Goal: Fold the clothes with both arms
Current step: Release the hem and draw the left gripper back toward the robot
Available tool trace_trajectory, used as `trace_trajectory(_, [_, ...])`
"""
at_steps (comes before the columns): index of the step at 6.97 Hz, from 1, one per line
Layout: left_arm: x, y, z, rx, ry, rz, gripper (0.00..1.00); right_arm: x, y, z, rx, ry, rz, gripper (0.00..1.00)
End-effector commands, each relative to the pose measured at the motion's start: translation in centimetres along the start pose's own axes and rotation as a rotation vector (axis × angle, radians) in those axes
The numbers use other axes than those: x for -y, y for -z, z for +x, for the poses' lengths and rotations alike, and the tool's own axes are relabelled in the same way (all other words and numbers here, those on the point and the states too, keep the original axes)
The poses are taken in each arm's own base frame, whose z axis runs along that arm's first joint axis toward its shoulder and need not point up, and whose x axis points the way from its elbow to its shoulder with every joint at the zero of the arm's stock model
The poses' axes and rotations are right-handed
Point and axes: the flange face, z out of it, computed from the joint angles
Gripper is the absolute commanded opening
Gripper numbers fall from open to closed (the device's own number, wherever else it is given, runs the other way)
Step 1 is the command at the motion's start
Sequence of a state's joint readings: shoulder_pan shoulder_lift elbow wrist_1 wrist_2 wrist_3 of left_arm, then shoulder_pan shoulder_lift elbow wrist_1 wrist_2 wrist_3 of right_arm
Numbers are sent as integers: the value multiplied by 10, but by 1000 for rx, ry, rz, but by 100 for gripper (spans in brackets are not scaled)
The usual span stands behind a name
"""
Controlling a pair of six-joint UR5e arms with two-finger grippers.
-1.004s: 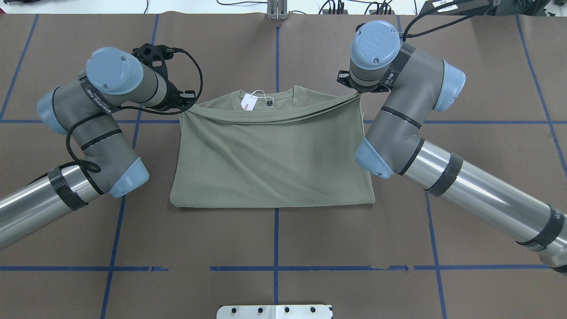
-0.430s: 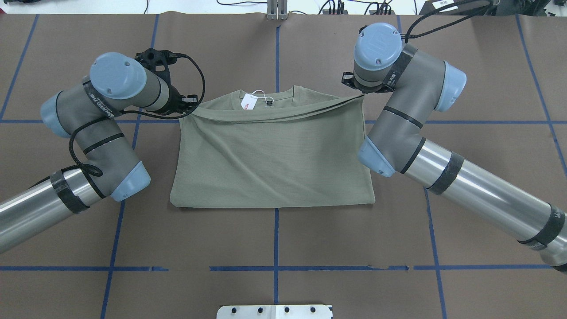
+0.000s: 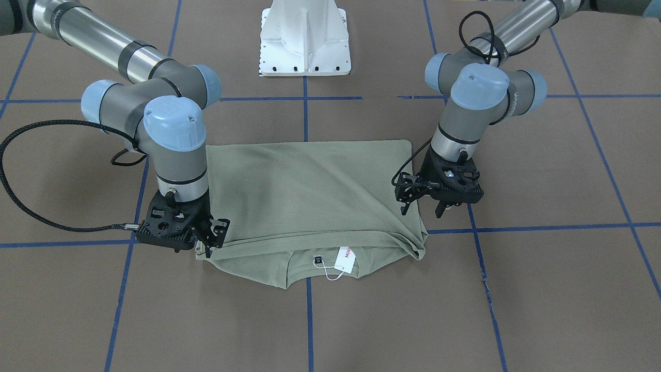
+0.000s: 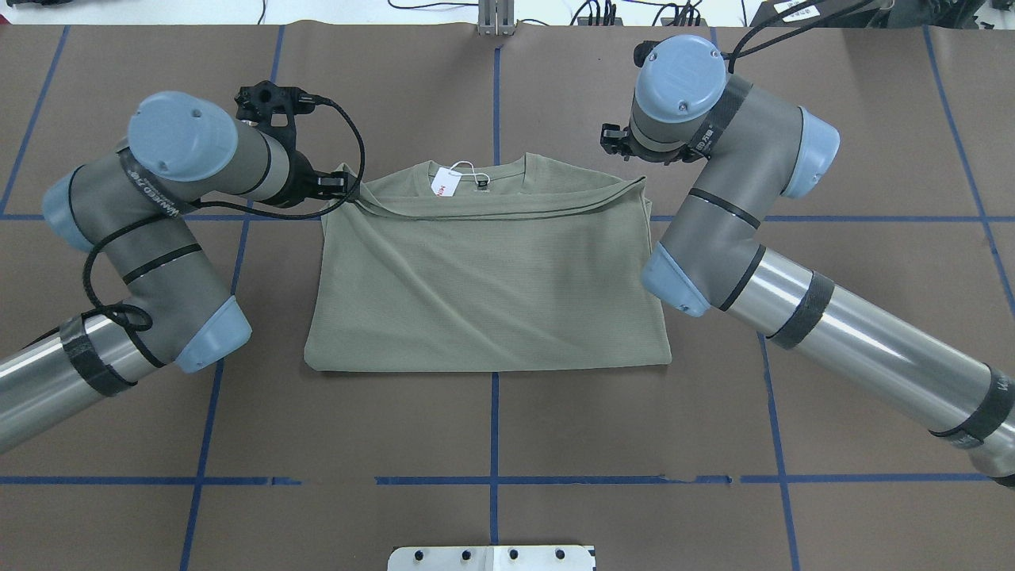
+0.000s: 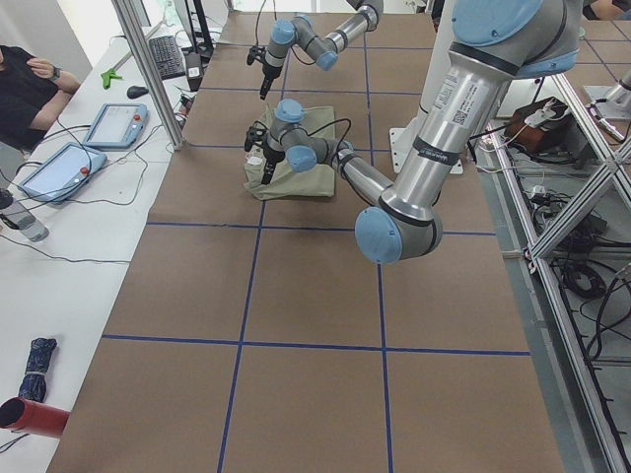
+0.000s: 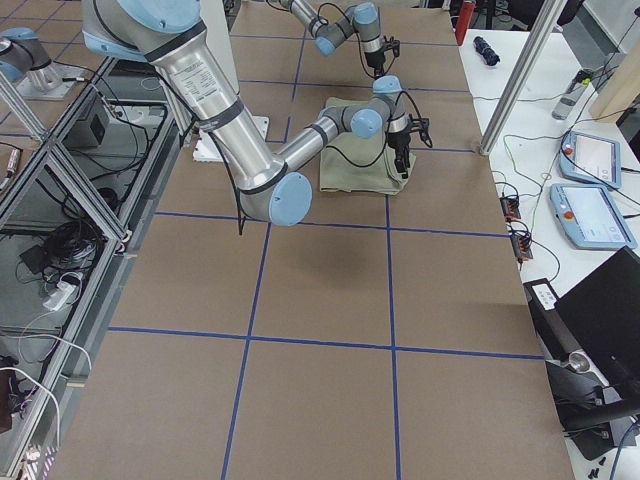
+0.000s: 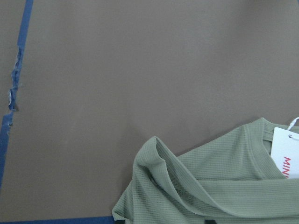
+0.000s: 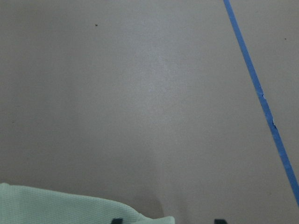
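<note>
L gripper [image 3: 421,212] jaws wide apart, holds nothing; bunched corner of olive long-sleeved shirt [image 3: 310,191] lies just below it. R gripper [image 3: 209,238] also spread, empty, other corner by its tips. Hang tag [image 3: 347,258] at collar, btwn both.

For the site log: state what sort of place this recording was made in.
Most likely a robotics lab or data-collection cell: a table marked with a blue tape grid, control tablets on the white side bench, and aluminium framing beside it.
</note>
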State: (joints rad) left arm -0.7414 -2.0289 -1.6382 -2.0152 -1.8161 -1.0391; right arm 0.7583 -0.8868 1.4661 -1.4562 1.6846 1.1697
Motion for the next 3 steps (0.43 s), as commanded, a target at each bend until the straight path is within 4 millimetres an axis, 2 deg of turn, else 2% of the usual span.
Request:
trace_trajectory(1, [-59, 47, -31, -65, -2, -24, 100, -5, 17, 4, 35, 12, 8, 100])
trace_trajectory(2, [-105, 44, -40, -129, 44, -37, 100, -5, 19, 3, 39, 6, 12, 100])
trace_trajectory(3, [-139, 33, -44, -132, 89, -25, 100, -5, 20, 4, 40, 5, 12, 100])
